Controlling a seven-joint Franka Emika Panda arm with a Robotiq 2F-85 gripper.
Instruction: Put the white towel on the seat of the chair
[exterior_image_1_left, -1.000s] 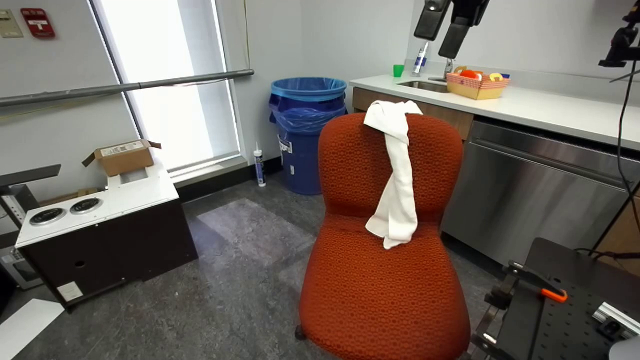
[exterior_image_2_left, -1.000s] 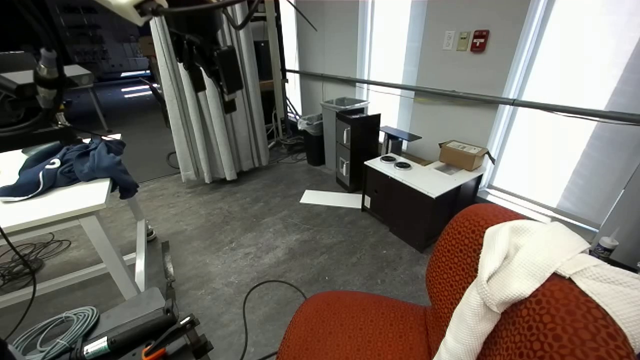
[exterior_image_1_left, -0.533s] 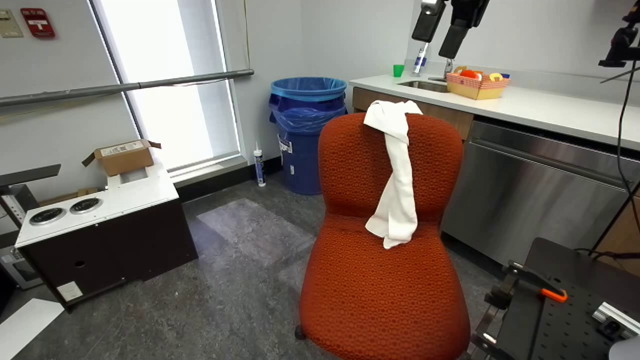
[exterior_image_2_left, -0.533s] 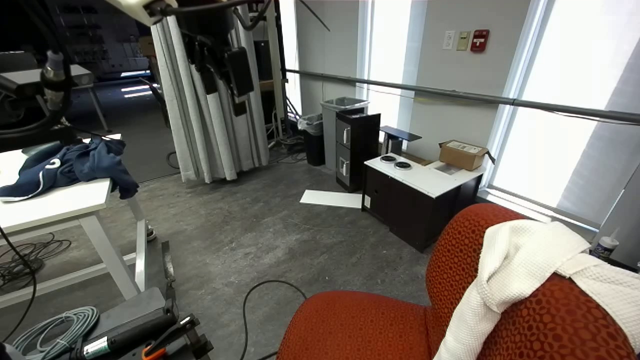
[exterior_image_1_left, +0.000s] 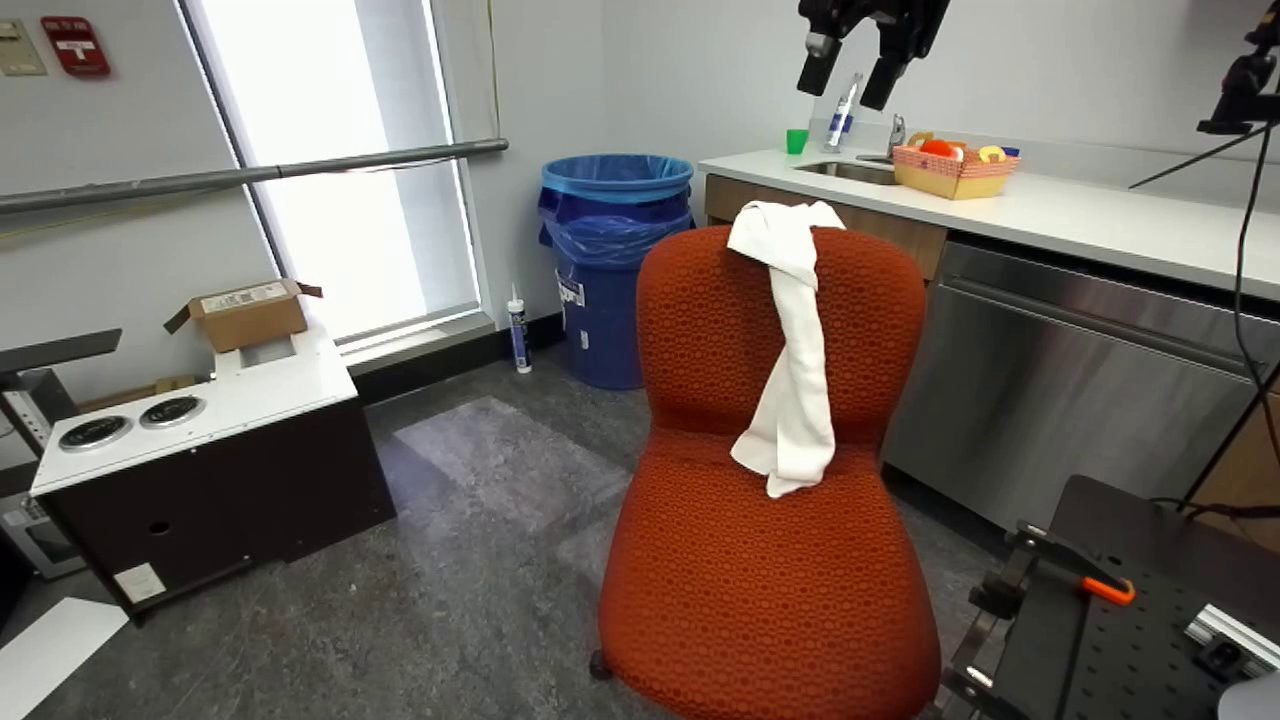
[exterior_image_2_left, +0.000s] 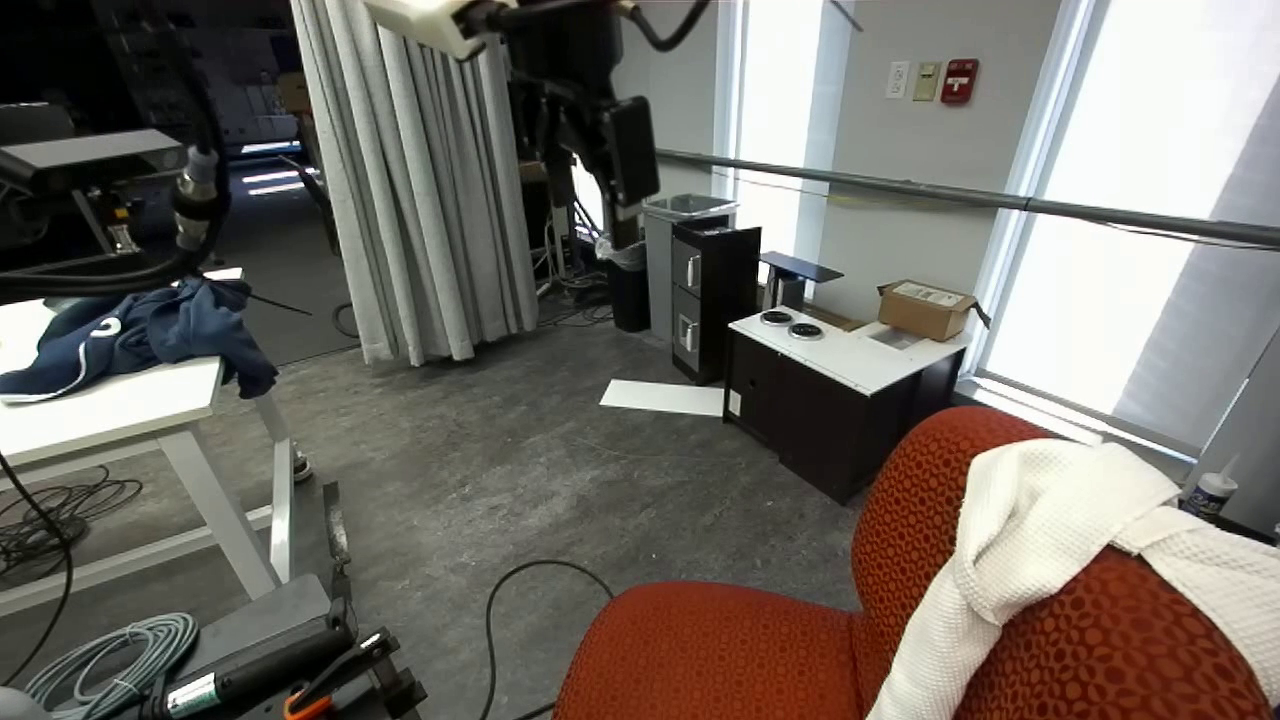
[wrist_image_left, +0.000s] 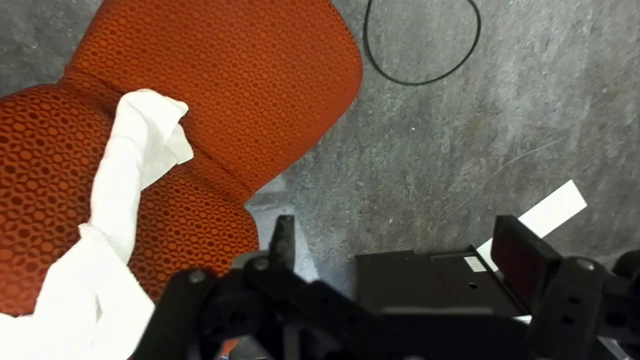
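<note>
The white towel (exterior_image_1_left: 798, 360) is draped over the top of the chair's backrest (exterior_image_1_left: 695, 320). It hangs twisted down the front, and its lower end touches the rear of the rust-red seat (exterior_image_1_left: 770, 600). The towel shows too in an exterior view (exterior_image_2_left: 1030, 530) and in the wrist view (wrist_image_left: 117, 190), lying left of the jaws. The seat also shows in an exterior view (exterior_image_2_left: 700, 650) and in the wrist view (wrist_image_left: 225, 75). My gripper (exterior_image_1_left: 845, 92) is open and empty, above the level of the backrest. In the wrist view its fingers (wrist_image_left: 395, 225) are wide apart with only floor and cabinet beyond.
A toy stove cabinet (exterior_image_1_left: 220, 480) stands on the floor beside the chair, with a cardboard box (exterior_image_1_left: 250, 312) on it. A blue bin (exterior_image_1_left: 610, 280) and a counter (exterior_image_1_left: 1080, 220) stand behind the chair. A black perforated platform (exterior_image_1_left: 1130, 620) is close to the seat.
My gripper has moved right in an exterior view, nearer the chair, and slightly left in the other exterior picture. It stays open. The towel and chair have not moved.
</note>
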